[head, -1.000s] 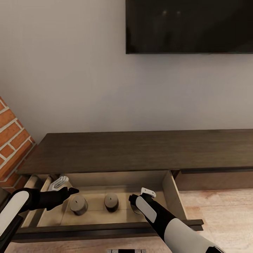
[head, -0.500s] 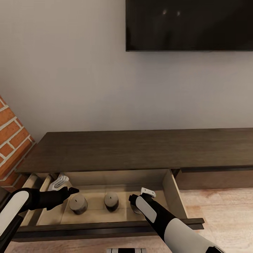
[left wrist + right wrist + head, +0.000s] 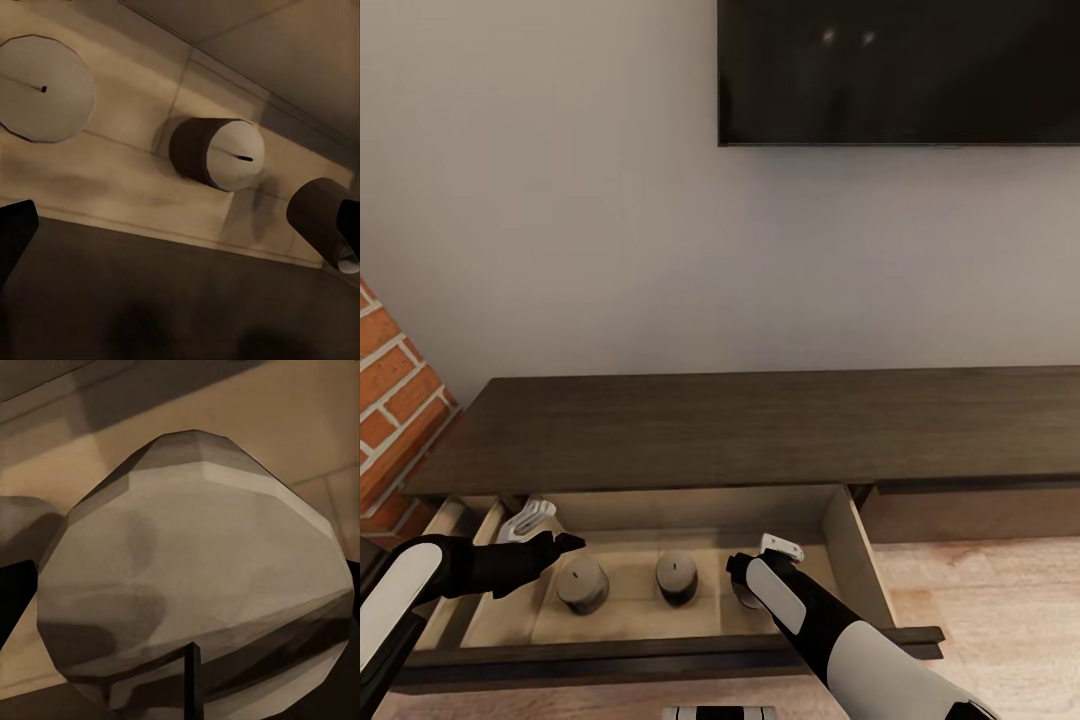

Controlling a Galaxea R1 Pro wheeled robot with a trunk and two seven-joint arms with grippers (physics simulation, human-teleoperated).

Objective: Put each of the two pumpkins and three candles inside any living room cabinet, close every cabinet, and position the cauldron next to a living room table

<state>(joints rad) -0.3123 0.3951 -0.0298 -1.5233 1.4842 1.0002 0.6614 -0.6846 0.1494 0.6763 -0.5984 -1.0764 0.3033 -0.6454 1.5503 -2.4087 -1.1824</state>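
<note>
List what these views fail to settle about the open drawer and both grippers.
- Third candle, head view: mostly hidden behind the right arm.
- Right gripper, head view: own wrist covers its fingertips.
- Left gripper, head view: opening indistinct.
- Drawer, head view: near-left corner hidden by left arm.

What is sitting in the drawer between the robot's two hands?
In the head view, two candles stand on the drawer floor between the left gripper and right gripper.

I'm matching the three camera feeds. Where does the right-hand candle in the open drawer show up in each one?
Head view: right-hand candle, a sliver at the drawer's right, mostly hidden behind the right arm.
Left wrist view: the farthest of three candles.
Right wrist view: very close, its pale top facing the camera.
Shared landmark: the drawer's pale floor.
</note>
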